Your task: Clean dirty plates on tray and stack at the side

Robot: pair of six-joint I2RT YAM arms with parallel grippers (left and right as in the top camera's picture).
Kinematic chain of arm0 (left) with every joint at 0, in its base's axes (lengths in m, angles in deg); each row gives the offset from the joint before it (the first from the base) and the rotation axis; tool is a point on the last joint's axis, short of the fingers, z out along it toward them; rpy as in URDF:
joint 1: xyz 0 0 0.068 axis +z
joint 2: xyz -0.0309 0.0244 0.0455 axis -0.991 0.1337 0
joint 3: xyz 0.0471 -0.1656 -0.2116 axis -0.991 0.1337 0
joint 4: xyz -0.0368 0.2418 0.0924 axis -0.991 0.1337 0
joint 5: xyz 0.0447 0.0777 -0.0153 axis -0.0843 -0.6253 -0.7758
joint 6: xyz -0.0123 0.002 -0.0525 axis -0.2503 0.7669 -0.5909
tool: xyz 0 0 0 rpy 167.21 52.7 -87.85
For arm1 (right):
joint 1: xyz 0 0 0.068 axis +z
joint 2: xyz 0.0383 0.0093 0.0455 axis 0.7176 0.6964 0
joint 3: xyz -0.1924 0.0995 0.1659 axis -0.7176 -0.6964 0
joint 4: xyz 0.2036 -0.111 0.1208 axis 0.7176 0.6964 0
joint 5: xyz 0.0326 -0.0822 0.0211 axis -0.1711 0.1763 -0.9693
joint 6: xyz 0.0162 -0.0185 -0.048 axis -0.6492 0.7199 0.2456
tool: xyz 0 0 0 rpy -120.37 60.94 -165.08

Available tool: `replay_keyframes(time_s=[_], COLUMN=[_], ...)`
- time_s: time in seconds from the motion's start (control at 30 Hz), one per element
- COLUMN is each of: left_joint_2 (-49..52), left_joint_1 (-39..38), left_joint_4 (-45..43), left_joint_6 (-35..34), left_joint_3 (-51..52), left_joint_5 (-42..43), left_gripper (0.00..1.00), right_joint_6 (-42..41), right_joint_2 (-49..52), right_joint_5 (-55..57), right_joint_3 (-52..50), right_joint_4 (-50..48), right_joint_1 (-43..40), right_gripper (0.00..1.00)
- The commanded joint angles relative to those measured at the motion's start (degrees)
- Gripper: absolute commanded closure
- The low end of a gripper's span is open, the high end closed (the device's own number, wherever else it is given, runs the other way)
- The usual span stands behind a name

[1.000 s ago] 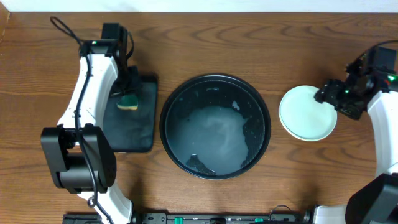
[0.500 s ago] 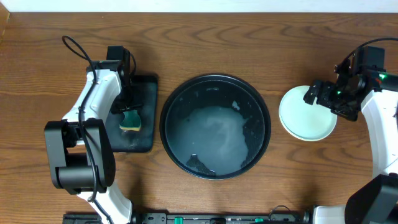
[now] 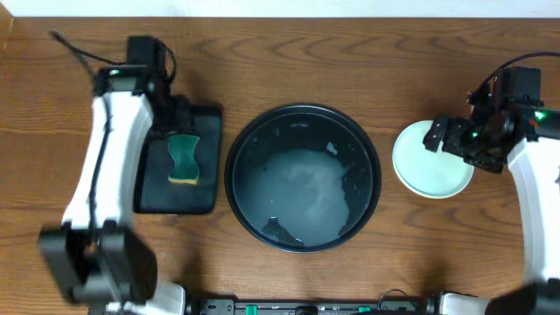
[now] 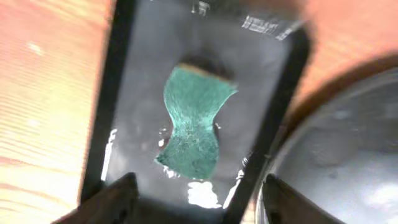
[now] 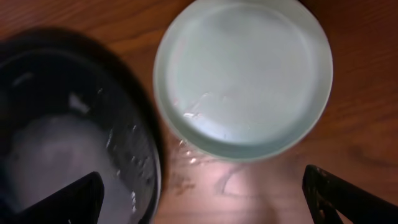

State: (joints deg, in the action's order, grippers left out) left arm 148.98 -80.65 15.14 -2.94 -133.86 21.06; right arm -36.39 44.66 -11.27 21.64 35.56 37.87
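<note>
The round black tray (image 3: 234, 149) sits mid-table, holding only foamy water; its rim also shows in the right wrist view (image 5: 152, 168). A pale mint plate (image 3: 420, 166) lies on the wood to its right, and fills the top of the right wrist view (image 5: 242, 74). Any plates under it are hidden. My right gripper (image 3: 442, 138) hovers open over that plate's upper right, with nothing between its fingers (image 5: 68, 199). My left gripper (image 3: 178, 121) stands open above the far end of the rectangular tray, its fingers (image 4: 115, 199) empty.
A green sponge (image 3: 184, 157) lies loose on the small rectangular black tray (image 3: 206, 188) left of the round tray; in the left wrist view the sponge (image 4: 193, 124) rests on that tray's wet floor (image 4: 137, 74). Brown wood tabletop (image 3: 297, 61) surrounds everything.
My left gripper has opened and let the sponge drop onto the rectangular tray, then drawn back. My right gripper has opened wider and shifted slightly left over the plate.
</note>
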Motion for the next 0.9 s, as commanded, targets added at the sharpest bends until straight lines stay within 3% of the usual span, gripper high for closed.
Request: replay_keyframes(time_s=[0.0,0.27,0.47,0.83,0.87], left_joint_2=[-6.9,-12.8,-12.6,-12.6,-12.6], left_joint_1=[0.2,0.2,0.2,0.2,0.2], left_joint_4=[1.0,1.0,1.0,1.0,1.0], left_joint_6=[-0.9,-0.9,-0.9,-0.9,-0.9], left_joint_3=[-1.5,-1.5,-1.5,-1.5,-1.5], left_joint_5=[0.5,0.4,0.4,0.4,0.4], left_gripper=[0.28,0.26,0.26,0.26,0.26], right_joint_6=[1.3,0.7,-4.6,-4.1,-1.0], right_joint_2=[-6.4,-21.4,-32.1,-44.5,-44.9], right_joint_5=[0.0,-3.1,-6.5,-4.7,-4.6], right_joint_3=[3.6,5.3,5.2,5.2,5.2], right_joint_4=[2.4,5.2,5.2,8.6,8.3], right_joint_1=[1.2,1.2,1.2,1.2,1.2], right_gripper=[0.01,0.01,0.01,0.01,0.01])
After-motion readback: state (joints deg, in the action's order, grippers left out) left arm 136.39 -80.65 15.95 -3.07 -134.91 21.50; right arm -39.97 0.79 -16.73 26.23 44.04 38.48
